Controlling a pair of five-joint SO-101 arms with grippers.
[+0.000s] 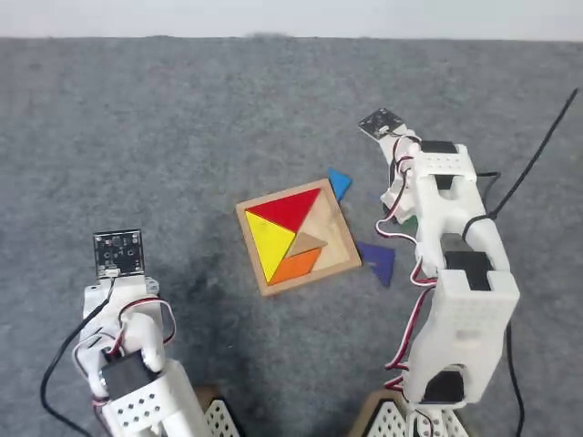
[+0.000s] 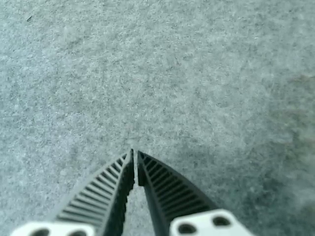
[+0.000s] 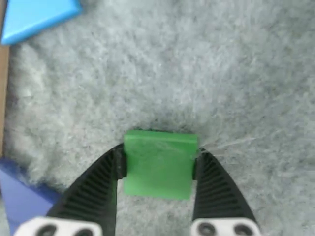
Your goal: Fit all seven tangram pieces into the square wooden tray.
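Green is what I see first on the right wrist feed: the green square (image 3: pixel 158 164) sits between the fingers of the right gripper (image 3: pixel 160 157), one ribbed pad pressed to each of two opposite edges, so the pincer is closed on the piece at the square's own width. I cannot tell whether the square is resting on the grey carpet (image 3: pixel 221 73) or raised just off it. From above, a sliver of the same green (image 1: pixel 410 221) shows beside the right arm, to the right of the tray and apart from it.

On the high view the tray (image 1: pixel 332 235) lies slightly tilted in the middle of the carpet. Inside it I count a red triangle (image 1: pixel 290 209) in the upper part, a yellow triangle (image 1: pixel 267 244) along the left side, an orange piece (image 1: pixel 296 266) at the lower edge and a small brown triangle just above it; the right part shows bare wood. A blue triangle (image 1: pixel 340 183) lies outside, just beside the tray's top right corner, and a purple piece (image 1: pixel 377 260) lies on the carpet just beside its lower right corner.

My left gripper (image 2: pixel 135 155) is over bare carpet at the lower left, well apart from the tray. Its jaws are drawn together to a thin slit with nothing between them.
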